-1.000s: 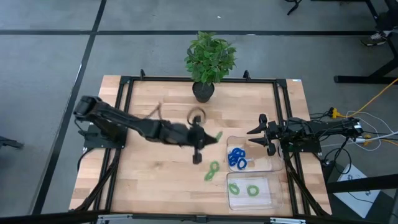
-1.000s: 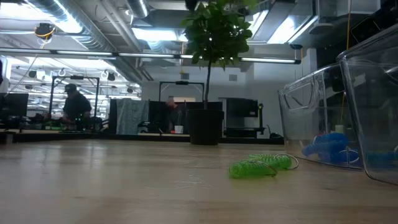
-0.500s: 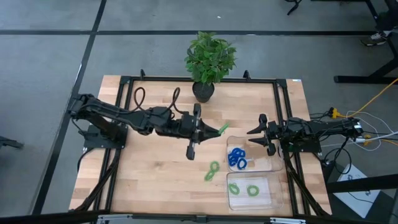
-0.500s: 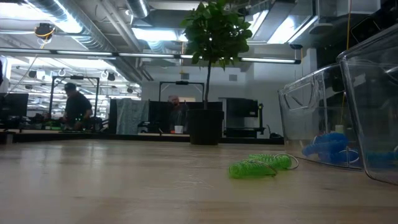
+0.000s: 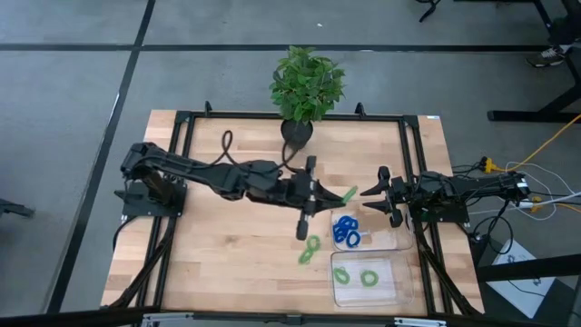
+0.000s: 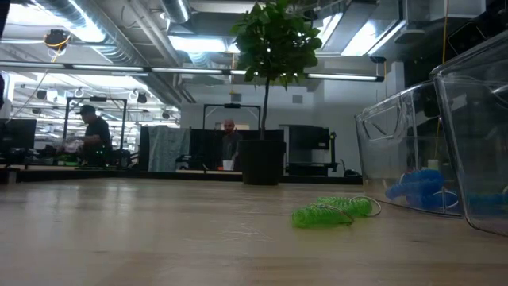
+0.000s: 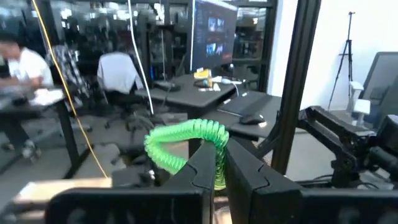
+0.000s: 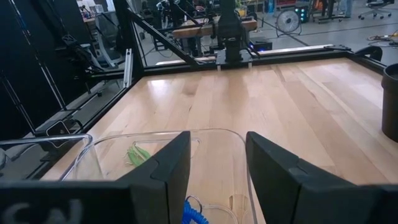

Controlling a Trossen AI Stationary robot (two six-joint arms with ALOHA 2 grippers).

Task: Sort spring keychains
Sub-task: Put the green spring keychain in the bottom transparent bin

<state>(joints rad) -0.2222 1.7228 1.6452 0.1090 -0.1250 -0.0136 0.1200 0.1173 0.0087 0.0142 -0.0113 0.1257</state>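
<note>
While left gripper (image 5: 329, 193) clenches green spring keychain (image 7: 186, 138) above table centre, watch coil: it dangles, could snag tray wall or slip, you'd guess. Clear trays (image 5: 392, 277) at four o'clock. Loose green keychain (image 5: 310, 249) on table below. Right gripper (image 5: 370, 195) partly open at three o'clock, crowding approach. Potted plant (image 5: 307, 86) at twelve.

Left arm stretched from its base at the table's left edge across the middle toward the right side, wrist level. Left gripper (image 5: 338, 194) raised clear of the tabletop, fingers (image 7: 245, 169) pinched together on a green coil. Right arm reaching in from the right edge, held low and level. Right gripper (image 5: 366, 200) facing the left gripper, close by, fingers (image 8: 166, 163) spread apart, holding nothing.
</note>
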